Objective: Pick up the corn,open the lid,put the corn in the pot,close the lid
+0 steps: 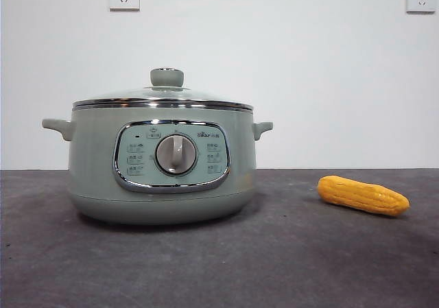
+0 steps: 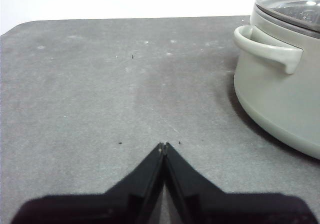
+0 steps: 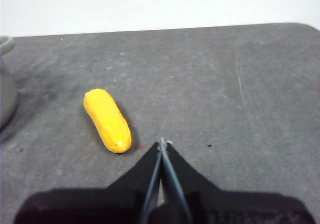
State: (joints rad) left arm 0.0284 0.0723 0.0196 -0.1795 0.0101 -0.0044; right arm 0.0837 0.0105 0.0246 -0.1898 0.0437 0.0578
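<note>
The dark grey surface [image 1: 219, 267] is seen to carry everything. The pot [image 1: 162, 164] is set on it, with the lid [image 1: 163, 95] seated on its rim, so nothing has yet been opened. The corn [image 1: 363, 195] is left lying flat on the surface, well apart from the pot and untouched; both its ends are easy to make out. The left pincer [image 2: 164, 145] is held closed and empty near the pot's handle. The right pincer [image 3: 162, 142] is closed too, held back from the corn. By this showing, all four steps are judged to remain.
</note>
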